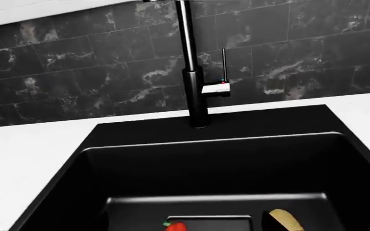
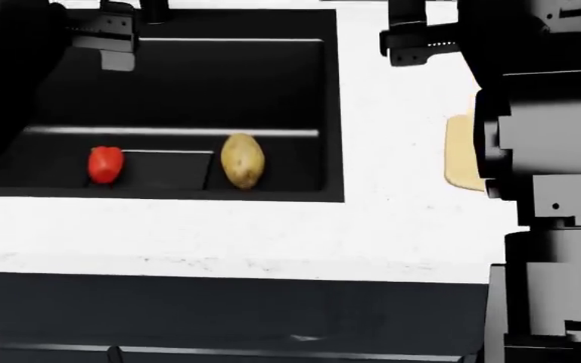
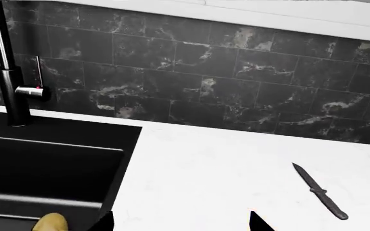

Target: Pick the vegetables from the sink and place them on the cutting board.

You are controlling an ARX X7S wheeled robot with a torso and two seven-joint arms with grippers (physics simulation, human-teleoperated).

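The red bell pepper [image 2: 106, 164] and the tan potato [image 2: 242, 160] lie apart on the floor of the black sink [image 2: 270, 76], near its front wall. In the left wrist view both show low down: the pepper [image 1: 175, 226] and the potato [image 1: 288, 219]. My left gripper [image 2: 114, 45] hangs open above the sink's back left part, well above the vegetables. My right gripper [image 3: 182, 224] is open and empty over the white counter, just right of the sink. Only a strip of the pale cutting board [image 2: 458, 151] shows; my right arm hides most of it.
A tall black faucet [image 1: 191, 62] stands at the sink's back edge, in front of a dark marble-tile wall. A black knife [image 3: 320, 191] lies on the white counter [image 2: 392, 219] to the right. The counter's front edge [image 2: 270, 266] runs below the sink.
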